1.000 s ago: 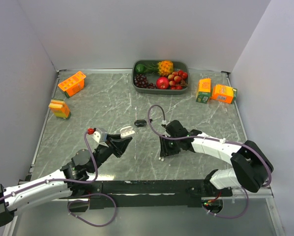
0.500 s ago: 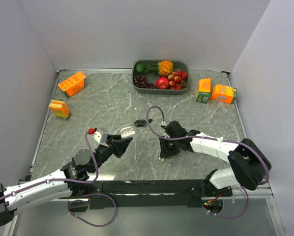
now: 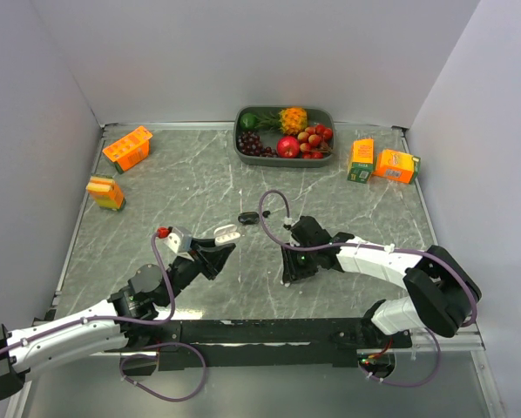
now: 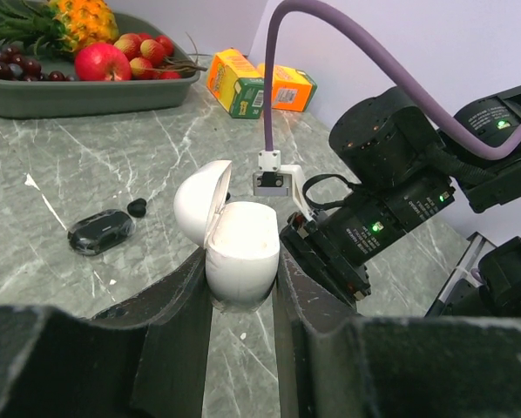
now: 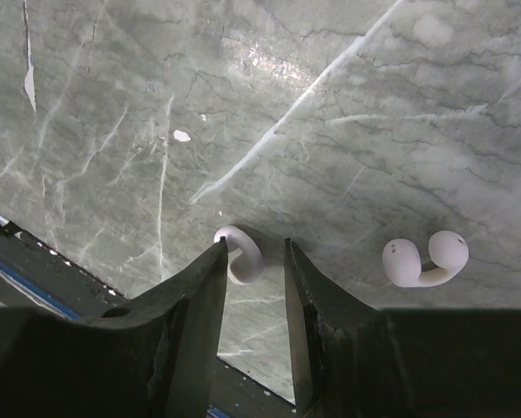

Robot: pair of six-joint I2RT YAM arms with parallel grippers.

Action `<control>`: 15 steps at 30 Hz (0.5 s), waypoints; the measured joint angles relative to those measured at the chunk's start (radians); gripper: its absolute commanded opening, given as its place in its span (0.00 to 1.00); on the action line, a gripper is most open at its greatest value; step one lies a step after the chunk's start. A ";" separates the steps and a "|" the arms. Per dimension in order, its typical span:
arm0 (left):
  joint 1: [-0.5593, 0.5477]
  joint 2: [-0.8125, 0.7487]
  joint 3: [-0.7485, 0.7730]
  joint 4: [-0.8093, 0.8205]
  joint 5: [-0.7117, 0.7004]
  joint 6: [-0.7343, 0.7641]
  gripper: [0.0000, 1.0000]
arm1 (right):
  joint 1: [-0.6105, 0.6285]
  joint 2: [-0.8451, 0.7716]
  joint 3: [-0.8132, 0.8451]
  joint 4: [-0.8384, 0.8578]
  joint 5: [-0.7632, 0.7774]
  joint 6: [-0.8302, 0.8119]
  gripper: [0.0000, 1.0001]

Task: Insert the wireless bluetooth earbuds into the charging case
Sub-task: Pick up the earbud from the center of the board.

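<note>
My left gripper (image 4: 241,272) is shut on the open white charging case (image 4: 239,248), lid tipped back, held above the table; it also shows in the top view (image 3: 226,233). My right gripper (image 5: 254,246) is open, tips down at the table, straddling one white earbud (image 5: 241,257); its left finger (image 5: 210,270) touches the bud. The second white earbud (image 5: 424,259) lies to the right, outside the jaws. A black case (image 4: 101,232) and a black earbud (image 4: 137,206) lie on the table beyond the white case. In the top view the right gripper (image 3: 289,275) is near the front edge.
A grey fruit tray (image 3: 240,144) stands at the back. Orange cartons lie at the left (image 3: 127,148) (image 3: 105,192) and the right (image 3: 361,160) (image 3: 396,165). The table's black front rail (image 5: 34,272) is close to the right gripper.
My right gripper has shifted slightly left and toward the front edge. The left arm and the white case have not moved.
</note>
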State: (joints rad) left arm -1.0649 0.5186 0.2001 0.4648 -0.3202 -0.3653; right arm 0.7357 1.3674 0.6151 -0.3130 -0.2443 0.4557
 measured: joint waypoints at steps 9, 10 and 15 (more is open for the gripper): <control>0.000 0.016 0.000 0.000 0.001 0.000 0.01 | 0.003 0.000 -0.006 0.009 -0.020 0.014 0.08; 0.000 0.016 0.000 0.000 0.000 0.000 0.01 | 0.003 0.000 -0.006 0.013 -0.020 0.018 0.02; -0.002 0.016 0.000 -0.001 0.000 0.000 0.01 | 0.003 -0.007 -0.006 0.014 -0.018 0.022 0.00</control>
State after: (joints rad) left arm -1.0668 0.5343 0.2001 0.4637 -0.3199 -0.3649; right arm 0.7391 1.3605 0.6094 -0.2993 -0.2623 0.4778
